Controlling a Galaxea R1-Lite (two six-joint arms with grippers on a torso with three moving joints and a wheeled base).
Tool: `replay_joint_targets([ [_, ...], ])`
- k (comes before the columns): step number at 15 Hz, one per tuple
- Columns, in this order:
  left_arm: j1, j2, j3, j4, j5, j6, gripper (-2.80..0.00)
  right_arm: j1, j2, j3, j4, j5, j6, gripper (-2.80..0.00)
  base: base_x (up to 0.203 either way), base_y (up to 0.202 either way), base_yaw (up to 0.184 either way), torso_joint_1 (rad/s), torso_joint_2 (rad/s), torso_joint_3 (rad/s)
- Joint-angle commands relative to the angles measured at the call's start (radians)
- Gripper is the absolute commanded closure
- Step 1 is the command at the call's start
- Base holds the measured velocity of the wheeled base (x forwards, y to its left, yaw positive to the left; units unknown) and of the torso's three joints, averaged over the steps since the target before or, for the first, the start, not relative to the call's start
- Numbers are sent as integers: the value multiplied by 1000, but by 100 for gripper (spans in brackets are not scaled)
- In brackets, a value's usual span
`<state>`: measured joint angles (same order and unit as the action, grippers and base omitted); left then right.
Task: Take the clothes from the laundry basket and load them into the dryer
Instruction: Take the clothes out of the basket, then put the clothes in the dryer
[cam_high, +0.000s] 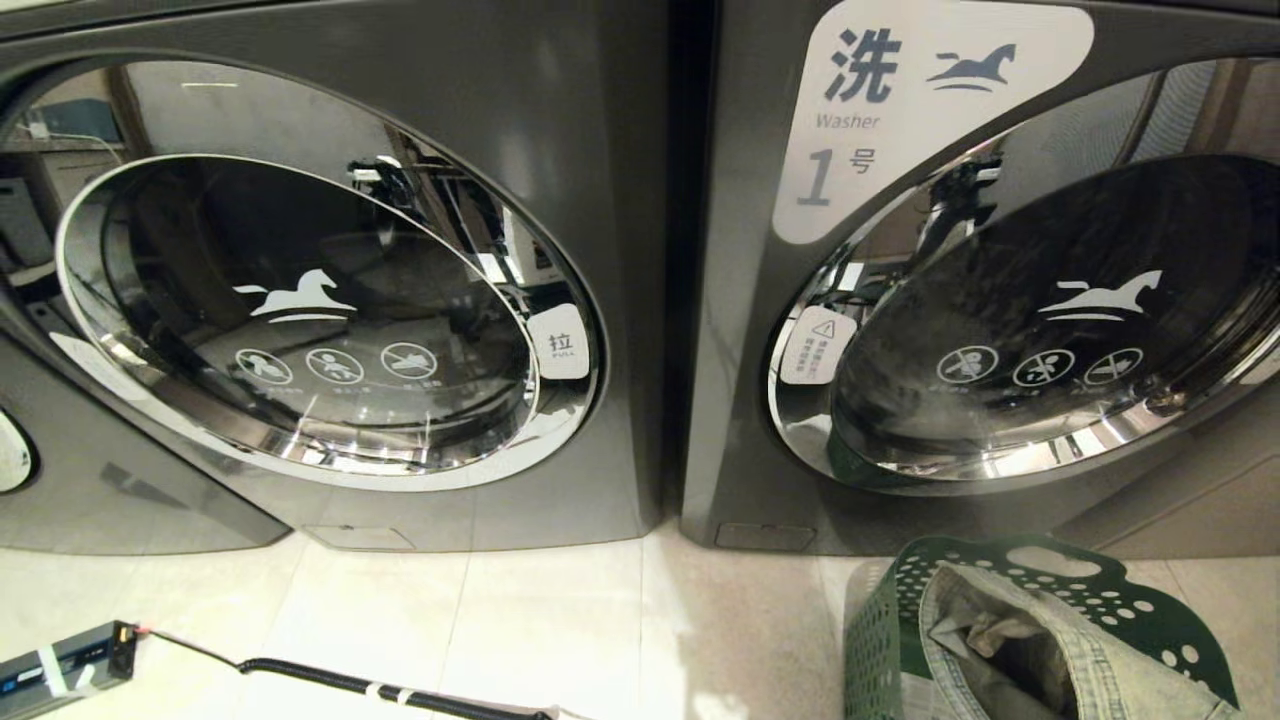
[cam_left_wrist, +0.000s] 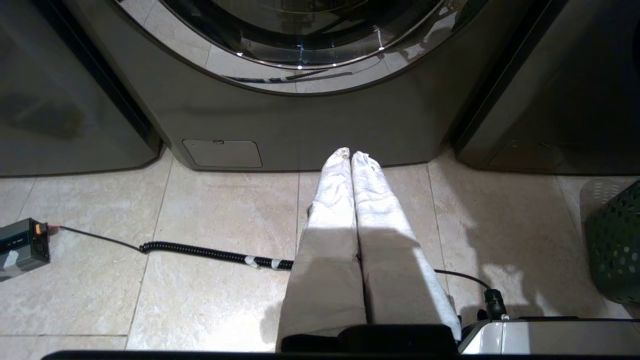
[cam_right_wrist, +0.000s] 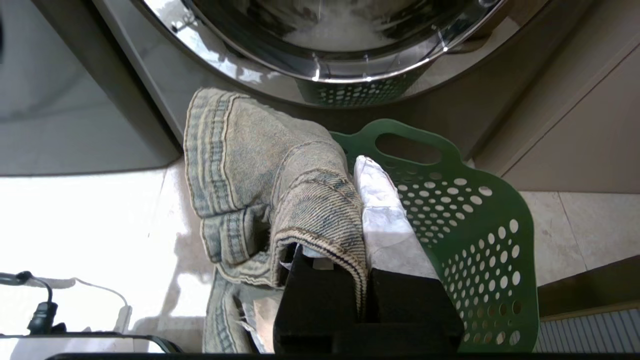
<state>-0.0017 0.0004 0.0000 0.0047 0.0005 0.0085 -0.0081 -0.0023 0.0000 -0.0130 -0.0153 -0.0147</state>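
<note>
My right end effector is clamped narrow on a fold of the jeans, which drape over one finger and hang just above the green basket. The basket sits on the floor right in front of the washer marked 1, so the denim's long axis runs down toward it. No dryer shows here. My left end effector hangs pressed together and empty over the tiles, farther from the jeans.

left gripper hanging low above floor, white-wrapped fingers pressing together, holding nothing. right gripper clamping denim, one finger showing.
</note>
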Motion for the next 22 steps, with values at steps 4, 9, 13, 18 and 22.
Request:
replay_joint_targets([
  [4,0,0,0,0,1,-2,0,0,2,6,-1,0,3,0,0,0,0,6,2,199],
  [9,0,0,0,0,1,-2,0,0,2,6,-1,-5,22,0,0,0,0,4,3,203],
  [13,0,0,0,0,2,-4,0,0,2,6,-2,-5,22,0,0,0,0,0,3,203],
  [18,0,0,0,0,1,-4,0,0,2,6,-1,-5,22,0,0,0,0,3,-2,197],
  [22,0,0,0,0,3,-4,0,0,2,6,-1,-5,25,0,0,0,0,2,-1,201],
])
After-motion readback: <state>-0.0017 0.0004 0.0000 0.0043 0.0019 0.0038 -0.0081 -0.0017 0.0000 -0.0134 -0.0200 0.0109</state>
